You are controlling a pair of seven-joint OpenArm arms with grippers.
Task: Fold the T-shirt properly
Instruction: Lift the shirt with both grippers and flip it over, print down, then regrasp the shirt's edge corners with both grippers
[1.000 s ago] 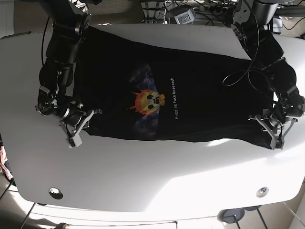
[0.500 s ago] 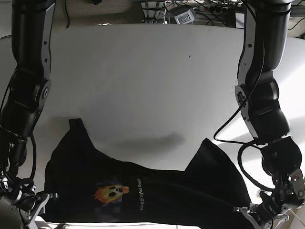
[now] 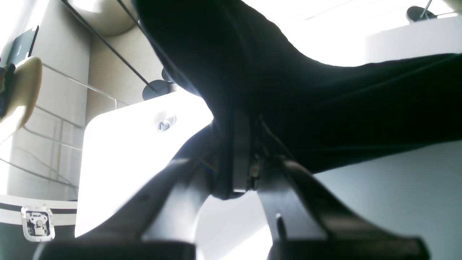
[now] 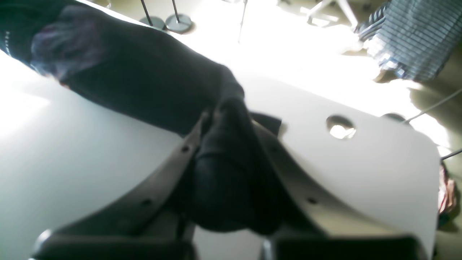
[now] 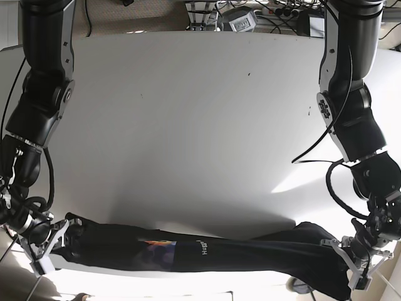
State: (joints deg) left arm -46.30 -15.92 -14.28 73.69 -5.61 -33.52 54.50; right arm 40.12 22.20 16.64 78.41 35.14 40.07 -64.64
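Observation:
The black T-shirt (image 5: 219, 254) with an orange print hangs as a narrow, stretched band high above the white table (image 5: 188, 125). My left gripper (image 5: 352, 262) is at the band's right end in the base view and is shut on the cloth. In the left wrist view, the left gripper (image 3: 242, 159) pinches black fabric (image 3: 325, 108) between its fingers. My right gripper (image 5: 55, 246) is at the band's left end. In the right wrist view, the right gripper (image 4: 231, 122) is shut on a bunched fold of the shirt (image 4: 137, 79).
Cables and power gear (image 5: 238, 15) sit behind the table's far edge. The table has a cable hole near each front corner (image 4: 340, 127) (image 3: 164, 125). A striped cloth (image 4: 408, 39) lies on the floor beyond the table. Both grippers are high above the table.
Both grippers have stayed shut on the shirt and lifted it high above the table. The cloth went from spread flat to a thin band.

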